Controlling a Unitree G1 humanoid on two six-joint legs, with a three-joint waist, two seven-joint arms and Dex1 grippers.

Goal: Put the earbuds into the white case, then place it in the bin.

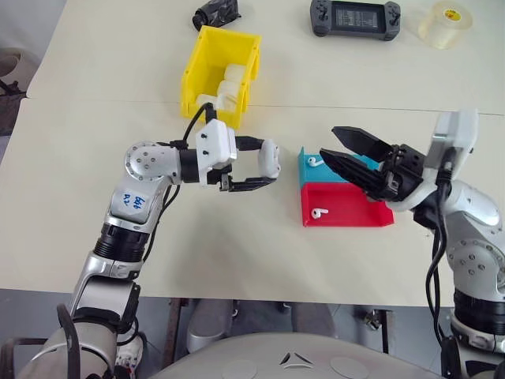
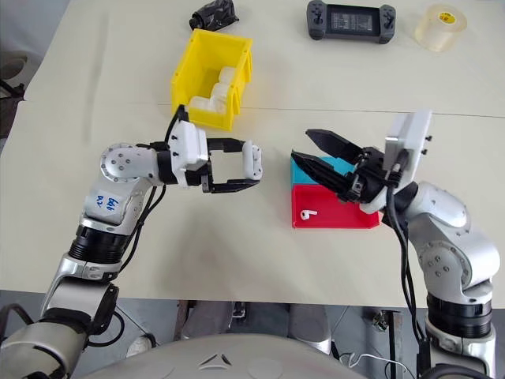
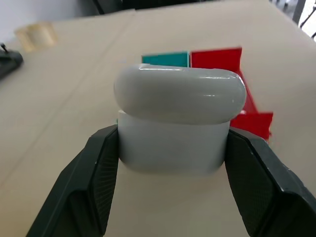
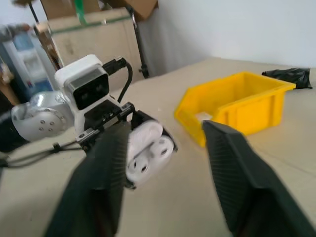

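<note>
White case (image 1: 269, 159) sat clamped between the left gripper (image 1: 254, 166)'s fingers above the table (image 1: 237, 253), lid open. We saw the right gripper (image 1: 339, 154) spread, empty, over the teal tray (image 1: 309, 170); one earbud (image 1: 317, 212) lay in the red tray (image 1: 347, 207). Yellow bin (image 1: 207, 67) stood beyond.

Hidden and cut-off bits from my station

My right gripper (image 1: 341, 149) covers the far part of the teal tray (image 1: 309, 167) and a corner of the red tray (image 1: 347, 207); the tape roll (image 1: 444, 23) is just inside the top edge; the bin (image 1: 207, 65) walls hide part of its white contents.
</note>
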